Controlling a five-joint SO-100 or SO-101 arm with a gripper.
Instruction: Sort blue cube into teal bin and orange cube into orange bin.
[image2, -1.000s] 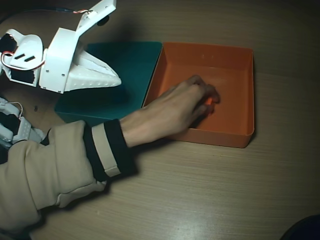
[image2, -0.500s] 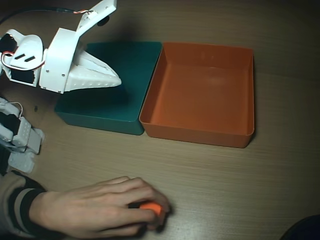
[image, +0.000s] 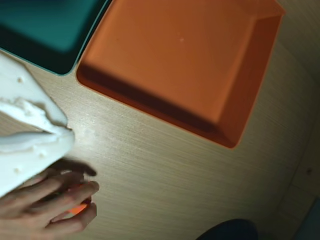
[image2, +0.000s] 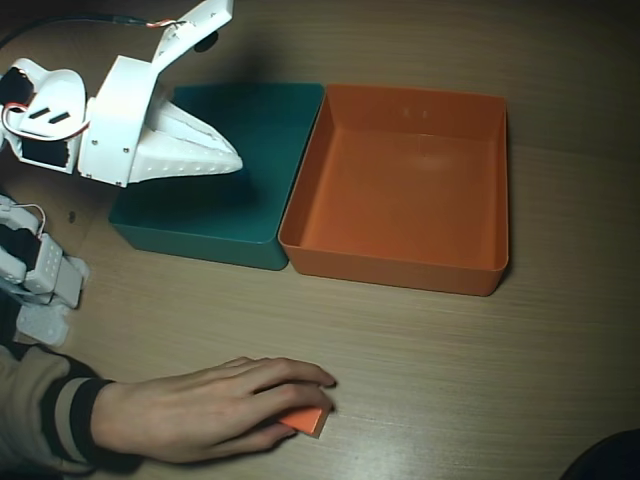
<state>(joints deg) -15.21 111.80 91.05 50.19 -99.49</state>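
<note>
Since half a second ago the person's hand (image2: 215, 408) has flattened over the small matte orange cube (image2: 307, 420) on the wooden table (image2: 480, 370), well in front of the large shallow orange plastic bin (image2: 400, 270). That bin stands empty, touching the square teal plastic bin (image2: 195, 235) on its left in the overhead view. The white robot gripper (image2: 225, 160) hangs over the teal bin, jaws together. Risk: if the arm reaches now it would strike the hand covering the cube (no blue cube shows anywhere).
</note>
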